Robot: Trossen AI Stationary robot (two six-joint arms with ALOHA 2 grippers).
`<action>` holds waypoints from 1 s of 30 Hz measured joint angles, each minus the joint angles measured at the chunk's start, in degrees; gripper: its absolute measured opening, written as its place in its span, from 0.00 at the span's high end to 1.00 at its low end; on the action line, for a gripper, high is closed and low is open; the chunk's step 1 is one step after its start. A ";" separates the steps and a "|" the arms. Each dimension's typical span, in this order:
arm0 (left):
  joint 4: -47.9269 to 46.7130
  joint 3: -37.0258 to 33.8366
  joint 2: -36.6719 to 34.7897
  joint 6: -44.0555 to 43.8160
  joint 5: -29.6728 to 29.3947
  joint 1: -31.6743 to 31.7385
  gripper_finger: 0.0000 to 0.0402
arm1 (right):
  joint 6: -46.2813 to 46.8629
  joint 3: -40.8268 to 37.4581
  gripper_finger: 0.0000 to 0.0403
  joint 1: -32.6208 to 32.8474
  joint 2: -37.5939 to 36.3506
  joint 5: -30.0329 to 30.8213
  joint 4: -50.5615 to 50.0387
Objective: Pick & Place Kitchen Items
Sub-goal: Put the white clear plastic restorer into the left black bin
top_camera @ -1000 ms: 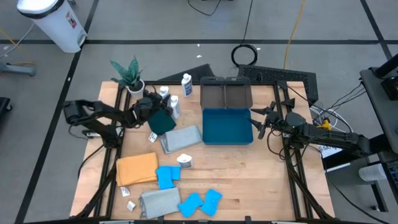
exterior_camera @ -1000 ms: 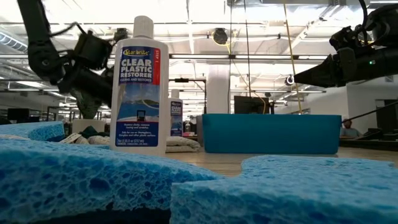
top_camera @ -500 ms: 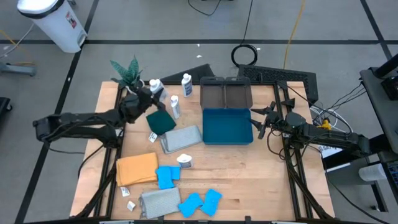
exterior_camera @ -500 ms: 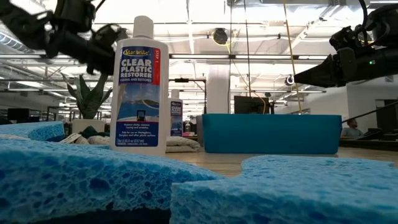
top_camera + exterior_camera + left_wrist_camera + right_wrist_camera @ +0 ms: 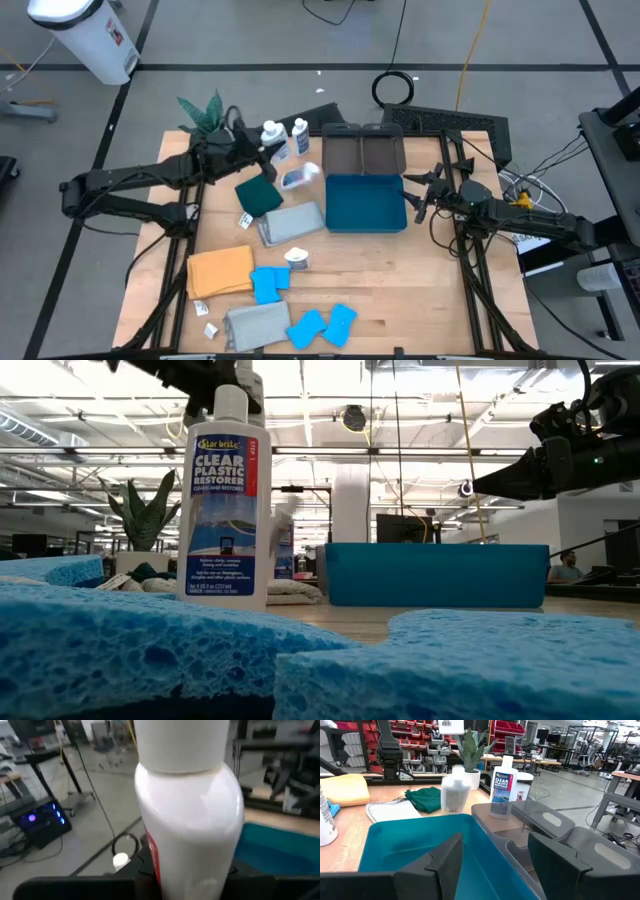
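Observation:
My left gripper (image 5: 256,149) is shut on a small white bottle (image 5: 270,134), raised above the table's far left part near the plant. A second bottle (image 5: 300,135) stands at the far edge. A third bottle (image 5: 298,178) shows blurred and tilted toward the blue bin. Another bottle (image 5: 297,258) stands upright on the table mid-front. A dark green cloth (image 5: 259,196), a grey cloth (image 5: 292,222), an orange cloth (image 5: 220,270) and blue sponges (image 5: 268,283) lie flat on the table. My right gripper (image 5: 415,195) waits open at the bin's right side. My left gripper pinches the white bottle's body (image 5: 165,870), below its shoulder, between its two fingers. The fingers (image 5: 75,887) come roughly level from the table's left. The bottle stands upright in the hold, cap up, lifted clear of the table.
A blue bin (image 5: 330,205) sits right of centre, with a dark grey tray (image 5: 326,150) behind it. A potted plant (image 5: 205,115) stands at the far left corner. More sponges (image 5: 323,325) and another grey cloth (image 5: 258,322) lie at the near edge.
My left gripper has risen from the table with the white bottle and gone toward the right and far edge. The bottle is now lifted clear and stays upright. The bottle that stood beside it has tipped toward the blue bin.

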 joint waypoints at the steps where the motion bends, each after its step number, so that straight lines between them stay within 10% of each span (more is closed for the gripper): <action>1: -1.88 1.42 0.91 -0.05 0.12 -0.34 0.79 | 0.00 -0.01 0.47 0.00 -0.01 0.00 0.00; 18: 3.90 4.04 14.91 0.30 19.91 -3.71 0.79 | -18.14 0.00 0.47 -0.01 -0.02 1.35 1.55; 26: 9.90 3.97 23.81 2.11 31.66 -3.20 0.79 | 20.06 0.00 0.48 0.07 0.45 -1.23 7.54; 30: 14.76 3.97 27.36 2.51 34.36 -2.49 0.79 | 20.96 -0.01 0.47 -0.03 0.66 1.66 13.63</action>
